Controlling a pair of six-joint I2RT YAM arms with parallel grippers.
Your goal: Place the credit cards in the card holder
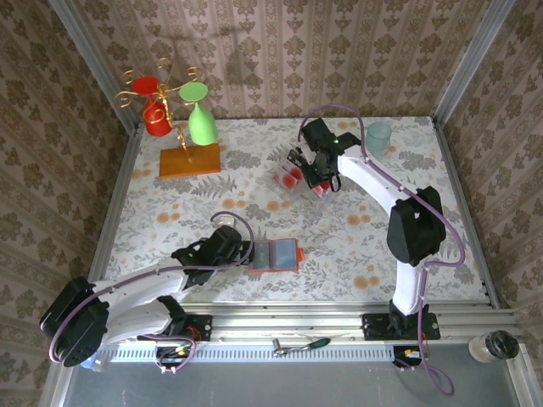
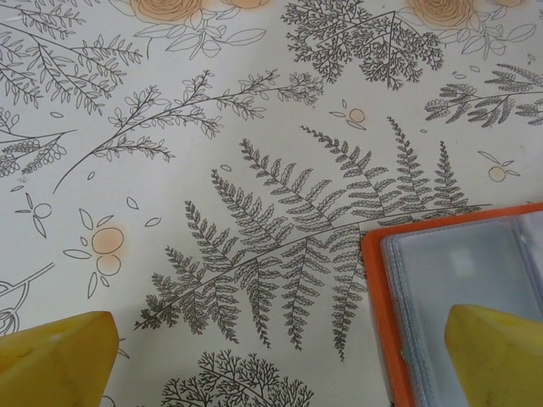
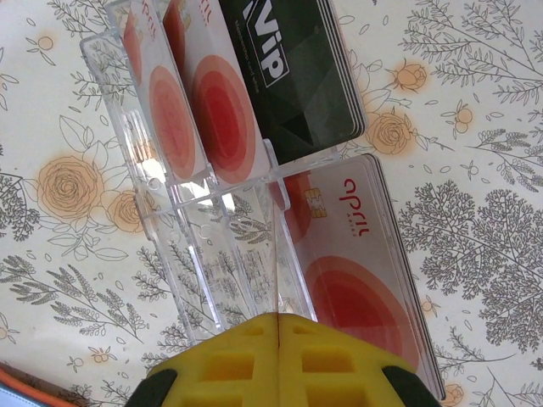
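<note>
The orange card holder lies open and flat on the floral table, its clear grey-blue pockets up. My left gripper sits just left of it. In the left wrist view this gripper is wide open, one yellow finger over the card holder. My right gripper is at a clear plastic rack at the back. Its fingers are shut on a credit card seen edge-on as a thin line. Other credit cards stand in the rack, some pale and red, some black.
An orange wooden block with a gold wire stand bearing a red and a green cup stands at the back left. A clear cup sits at the back right. A wrench lies on the front rail. Patterned walls close in three sides.
</note>
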